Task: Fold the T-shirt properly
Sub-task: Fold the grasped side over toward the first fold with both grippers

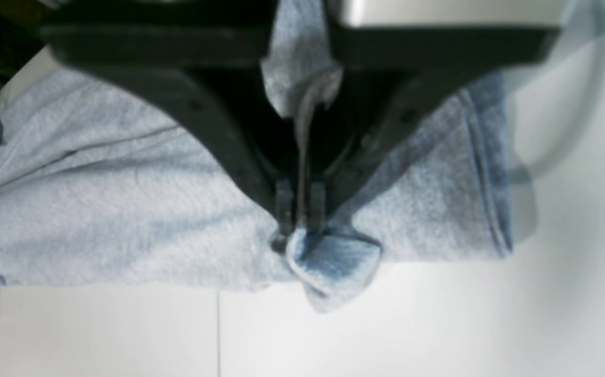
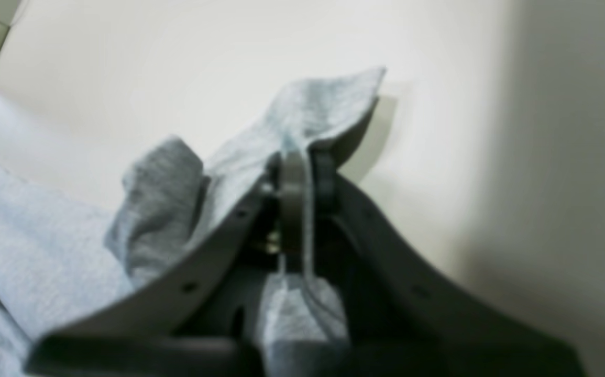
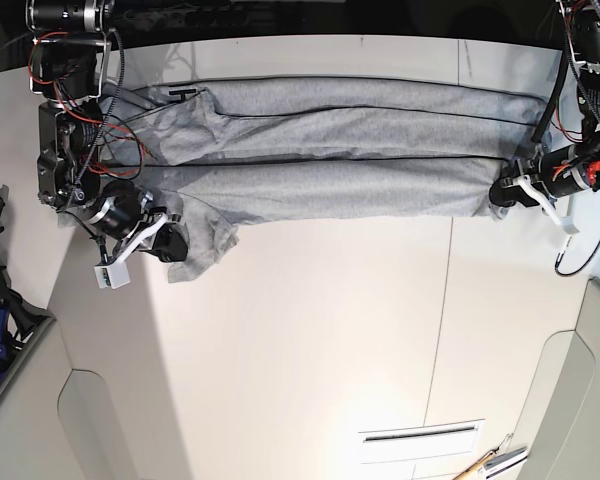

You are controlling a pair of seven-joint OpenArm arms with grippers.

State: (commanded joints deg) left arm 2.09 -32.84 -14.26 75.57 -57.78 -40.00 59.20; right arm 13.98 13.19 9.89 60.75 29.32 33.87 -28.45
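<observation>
Had the T-shirt stretched sideways over the half of the white desk toward the top of the base view, from near the left edge to near the right edge, with long folds running lengthwise. Held the cloth at both ends of the strip nearest the bottom edge. Pinched a bunched bit between the left gripper's fingers, near the desk's right edge, with a small flap poking out past the tips. Pinched a narrow ridge with the right gripper toward the left edge, with a loose flap sticking out past the tips, toward the bottom edge. Showed a raised bulge of cloth just beside the right gripper's fingers in its wrist view. Left grey layers spread behind both grippers, toward the top edge. Had a pale rectangular piece with dark outlines near the desk's bottom right corner, and thin stick-like tools just beside it. Ran red wires along the right arm; hung a black cable loop below the left one. Couldn't read any lettering on the cloth.
</observation>
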